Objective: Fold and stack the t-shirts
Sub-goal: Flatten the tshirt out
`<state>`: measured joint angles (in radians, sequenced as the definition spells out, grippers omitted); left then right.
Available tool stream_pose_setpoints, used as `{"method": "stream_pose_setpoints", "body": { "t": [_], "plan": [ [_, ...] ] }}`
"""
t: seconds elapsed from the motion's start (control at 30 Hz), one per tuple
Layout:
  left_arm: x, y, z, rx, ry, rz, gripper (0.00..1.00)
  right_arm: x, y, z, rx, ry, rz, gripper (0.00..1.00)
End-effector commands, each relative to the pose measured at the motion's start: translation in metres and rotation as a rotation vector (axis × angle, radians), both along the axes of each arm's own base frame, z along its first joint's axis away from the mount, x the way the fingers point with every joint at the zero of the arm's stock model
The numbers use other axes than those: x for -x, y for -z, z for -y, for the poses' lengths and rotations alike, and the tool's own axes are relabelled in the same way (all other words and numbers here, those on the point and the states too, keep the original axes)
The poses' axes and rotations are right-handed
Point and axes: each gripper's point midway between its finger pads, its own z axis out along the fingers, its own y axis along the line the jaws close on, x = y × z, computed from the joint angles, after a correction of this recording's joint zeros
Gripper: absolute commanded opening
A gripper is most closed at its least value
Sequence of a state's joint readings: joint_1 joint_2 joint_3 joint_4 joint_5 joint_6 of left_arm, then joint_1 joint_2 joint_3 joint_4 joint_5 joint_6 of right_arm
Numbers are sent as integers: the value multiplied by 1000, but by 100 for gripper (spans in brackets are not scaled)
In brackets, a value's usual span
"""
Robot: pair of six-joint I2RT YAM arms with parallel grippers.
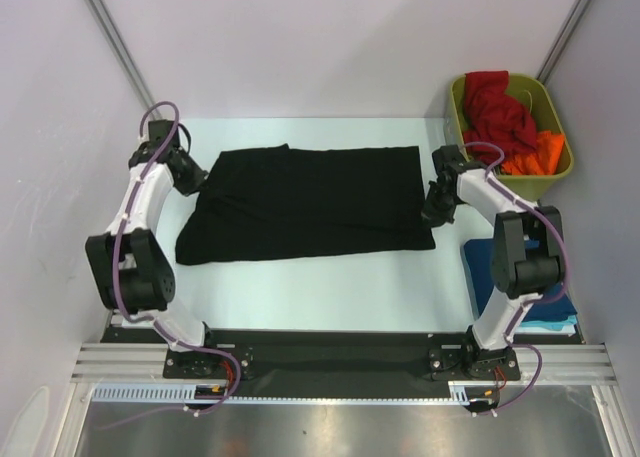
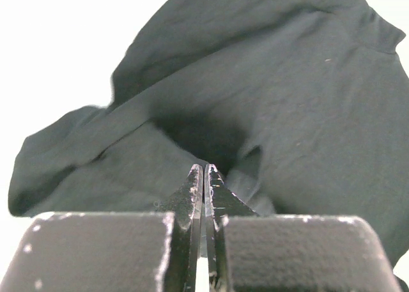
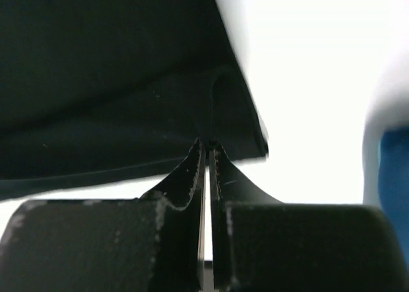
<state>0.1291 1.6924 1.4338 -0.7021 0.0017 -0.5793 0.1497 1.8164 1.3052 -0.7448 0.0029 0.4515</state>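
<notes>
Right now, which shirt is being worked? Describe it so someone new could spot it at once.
On the pale table, between the two arms, lies the black t-shirt, spread flat, its side edges pinched by the left gripper and right gripper. It is the only black one and the only one laid out; the red shirt and orange shirt are bunched in the green bin.

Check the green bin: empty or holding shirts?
Holding shirts: a red t-shirt and an orange one lie crumpled inside the bin.

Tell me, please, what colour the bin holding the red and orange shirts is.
The bin is olive green, best seen in the top view.
</notes>
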Motion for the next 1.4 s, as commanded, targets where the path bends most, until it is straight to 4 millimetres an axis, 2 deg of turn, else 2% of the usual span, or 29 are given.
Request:
{"method": "stream_pose_setpoints", "body": {
  "t": [0.0,0.03,0.07,0.1,0.13,0.17,0.23,0.3,0.33,0.37,0.43,0.5,0.67,0.83,1.1,1.27,1.37],
  "plan": [
    [37,-37,-13,-64,-125,28,0,34,-24,-6,-29,-25,-11,0],
    [56,-24,-20,-96,-180,-24,0,47,-19,-8,-27,-35,-34,0],
    [70,-30,-22,-88,-251,-11,0,54,-19,-7,-25,-38,-39,0],
    [89,-22,-24,-92,-295,-63,0,60,-26,-7,-29,-37,-21,0],
    [109,-7,-25,-100,-329,-118,0,74,-18,-6,-33,-33,-51,0],
    [124,-9,-29,-106,-396,-115,0,79,-19,-6,-39,-33,-45,0],
    [159,12,-26,-103,-433,-209,0,92,-21,-5,-50,-30,-34,0],
    [187,15,-25,-80,-500,-246,0,114,-12,-4,-58,-31,-73,0],
    [201,23,-23,-76,-517,-279,0,120,-14,-5,-70,-33,-64,0],
    [209,24,-24,-67,-546,-277,0,133,-7,-3,-69,-33,-92,0],
    [227,22,-25,-59,-583,-262,0,142,-7,-1,-71,-29,-76,0],
    [239,18,-29,-67,-613,-247,0,156,1,2,-67,-25,-101,0],
    [281,11,-38,-132,-720,-281,0,174,5,-2,-104,5,-139,0],
    [304,18,-33,-99,-804,-280,1,190,7,-8,-134,-3,-224,0],
    [324,26,-32,-96,-841,-283,3,216,4,-13,-170,-26,-309,0],
    [322,30,-27,-65,-829,-281,3,220,0,-6,-142,-2,-325,0],
    [326,36,-17,-11,-844,-307,4,215,-4,0,-117,10,-309,0]
  ]
}}
